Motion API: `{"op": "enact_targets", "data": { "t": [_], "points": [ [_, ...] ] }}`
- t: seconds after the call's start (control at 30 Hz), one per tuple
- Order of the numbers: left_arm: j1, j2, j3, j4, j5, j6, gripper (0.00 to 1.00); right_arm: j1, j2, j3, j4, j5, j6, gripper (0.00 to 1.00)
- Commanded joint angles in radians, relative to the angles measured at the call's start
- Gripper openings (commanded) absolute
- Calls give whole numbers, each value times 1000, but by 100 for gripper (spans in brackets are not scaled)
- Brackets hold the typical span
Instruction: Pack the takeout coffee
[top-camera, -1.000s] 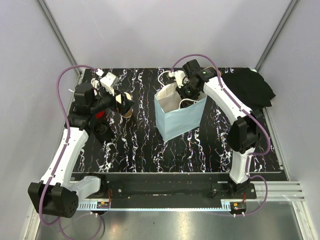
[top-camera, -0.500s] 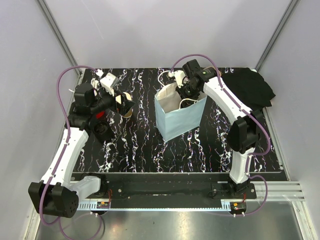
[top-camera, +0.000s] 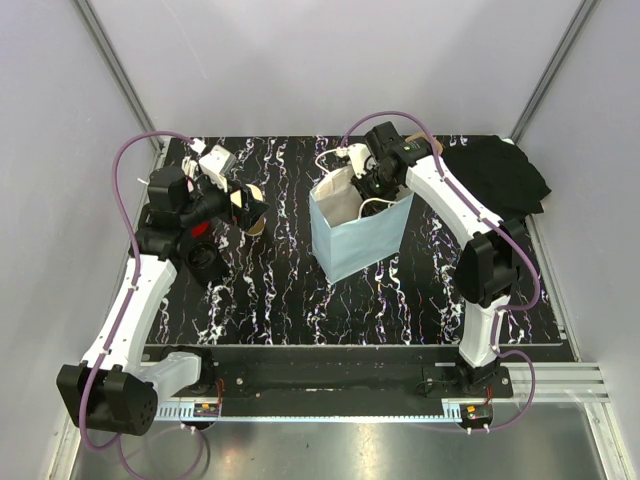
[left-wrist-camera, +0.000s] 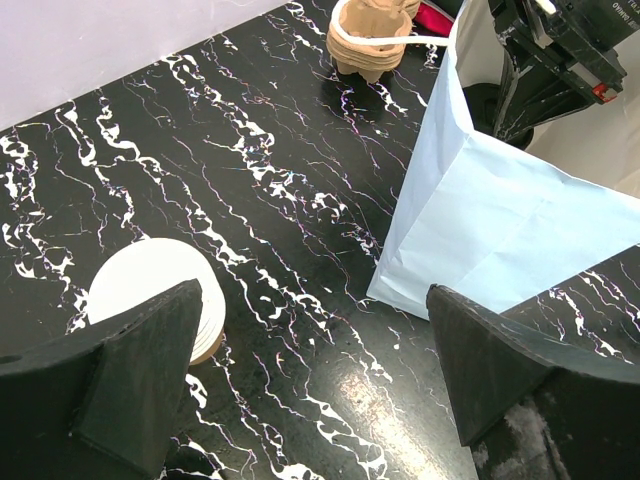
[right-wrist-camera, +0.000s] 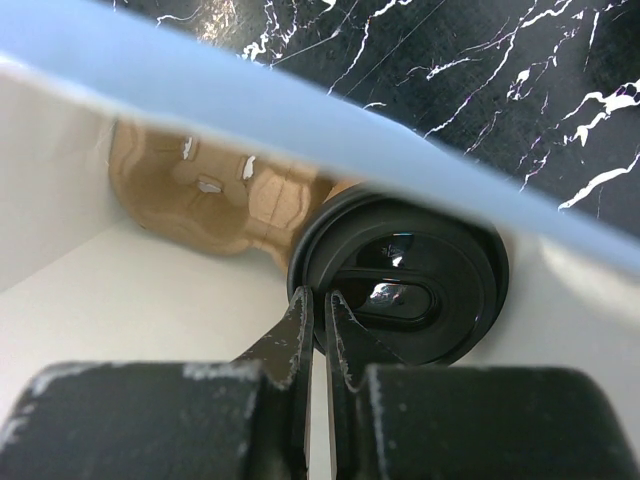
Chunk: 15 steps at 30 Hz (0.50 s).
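- The right hand (right-wrist-camera: 318, 297) is down in the open top of a light blue paper bag (right-wrist-camera: 300, 110).
- Its two fingers are pressed shut, with nothing that I can see between them.
- The coffee (right-wrist-camera: 400, 300) stands inside the bag, right at the tips of that hand.
- All that shows of the coffee is its round black lid (right-wrist-camera: 460, 270), seen from above.
- The fingertips sit at the lid's near edge. I cannot tell if they touch it.
- A brown cup tray (right-wrist-camera: 200, 185) is in the bag too, just past the fingertips and off to one side, right next to the coffee.
- The left hand (left-wrist-camera: 315, 300) hangs over the black and white table (left-wrist-camera: 250, 130), well apart from the right hand.
- Its fingers are spread wide and it holds nothing.
- A round white-topped stack (left-wrist-camera: 150, 290) stands on the table by one finger. The blue bag stands by the other.
- Far past its fingers is a pile of brown trays (left-wrist-camera: 368, 45).
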<state>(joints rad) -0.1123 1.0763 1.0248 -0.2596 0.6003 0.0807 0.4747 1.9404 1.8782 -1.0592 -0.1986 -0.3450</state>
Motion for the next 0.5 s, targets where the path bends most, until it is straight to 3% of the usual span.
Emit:
{"op": "enact_targets", "data": {
  "t": [0.0, 0.47],
  "points": [
    [8, -13, -5, 57, 32, -2, 99, 10, -49, -2, 28, 13, -14, 0],
    [8, -7, -5, 60, 36, -7, 99, 10, -46, -16, 33, -12, -17, 0]
  ]
}}
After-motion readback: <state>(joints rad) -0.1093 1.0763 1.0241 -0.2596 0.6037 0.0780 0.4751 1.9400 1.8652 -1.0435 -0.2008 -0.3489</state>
